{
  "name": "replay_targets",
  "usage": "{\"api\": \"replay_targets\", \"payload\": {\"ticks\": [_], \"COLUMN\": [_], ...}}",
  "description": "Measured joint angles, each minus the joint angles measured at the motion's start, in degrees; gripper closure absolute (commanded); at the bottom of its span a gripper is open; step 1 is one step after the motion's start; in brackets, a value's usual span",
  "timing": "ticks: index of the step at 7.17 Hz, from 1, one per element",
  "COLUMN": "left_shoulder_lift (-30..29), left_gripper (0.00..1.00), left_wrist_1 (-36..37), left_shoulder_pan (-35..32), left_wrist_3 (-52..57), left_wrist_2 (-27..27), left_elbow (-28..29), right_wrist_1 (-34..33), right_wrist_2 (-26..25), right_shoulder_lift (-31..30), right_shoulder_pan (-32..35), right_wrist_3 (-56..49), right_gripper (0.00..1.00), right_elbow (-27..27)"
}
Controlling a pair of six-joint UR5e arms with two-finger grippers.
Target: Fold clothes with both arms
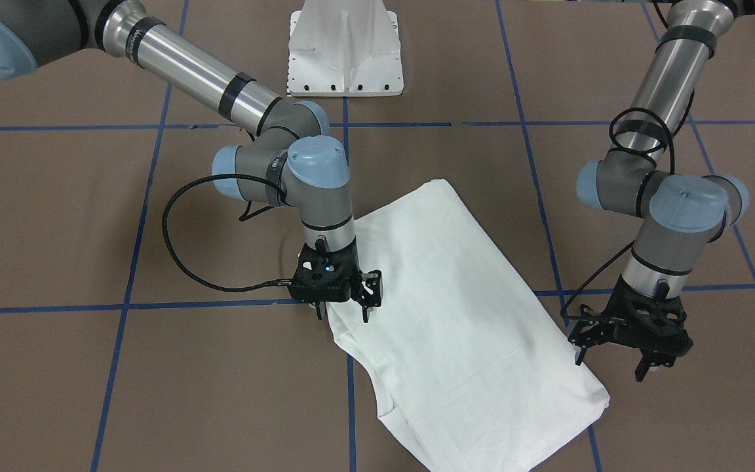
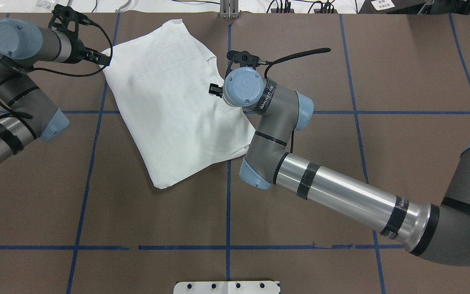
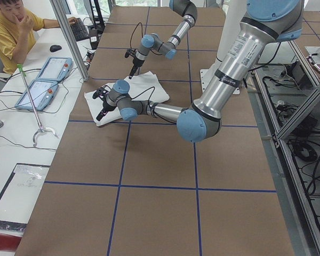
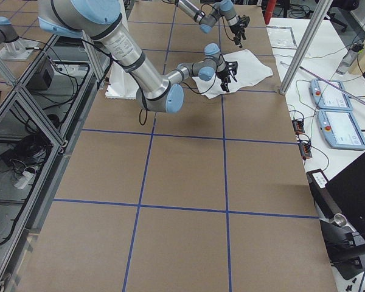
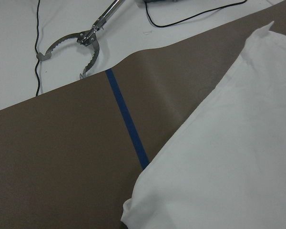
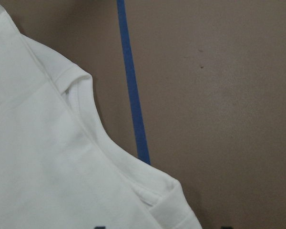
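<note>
The clothes are one white shirt (image 1: 456, 314), folded into a slanted rectangle with its plain side up and lying flat on the brown table (image 2: 169, 102). My right gripper (image 1: 342, 314) slants down at the shirt's edge near the collar. Its fingers are open and straddle the hem. The right wrist view shows the collar edge and folded hem (image 6: 76, 86) close below. Beside the shirt's opposite long edge, my left gripper (image 1: 609, 366) hangs open just above the table and holds nothing. In the overhead view the left gripper (image 2: 103, 57) sits at the shirt's far left corner.
The white pedestal base (image 1: 345, 52) stands at the robot's side of the table. Blue tape lines (image 1: 350, 393) cross the brown surface. Beyond the far edge lie a metal grabber tool (image 5: 81, 43) and two pendants (image 3: 42, 85), and a person (image 3: 10, 32) sits there.
</note>
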Motion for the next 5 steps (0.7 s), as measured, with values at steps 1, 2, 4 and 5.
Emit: {"api": "replay_targets", "payload": {"ticks": [1,2,4,5], "left_shoulder_lift": [0.03,0.09,0.26,0.56], "left_gripper": [0.00,0.00,0.00,0.00], "left_wrist_1": [0.00,0.00,0.00,0.00], "left_shoulder_pan": [0.00,0.00,0.00,0.00], "left_wrist_3": [0.00,0.00,0.00,0.00], "left_wrist_2": [0.00,0.00,0.00,0.00], "left_elbow": [-0.09,-0.12,-0.33,-0.67], "right_wrist_1": [0.00,0.00,-0.01,-0.01], "right_wrist_2": [-0.67,-1.07,-1.27,-1.28], "right_shoulder_lift": [-0.46,-0.76,-0.87,-0.87], "right_shoulder_pan": [-0.43,-0.77,-1.05,-1.08], "right_wrist_3": [-0.36,-0.54,-0.64,-0.80], "right_gripper": [0.23,0.35,1.00,1.00], "right_elbow": [0.01,0.02,0.03,0.09]}}
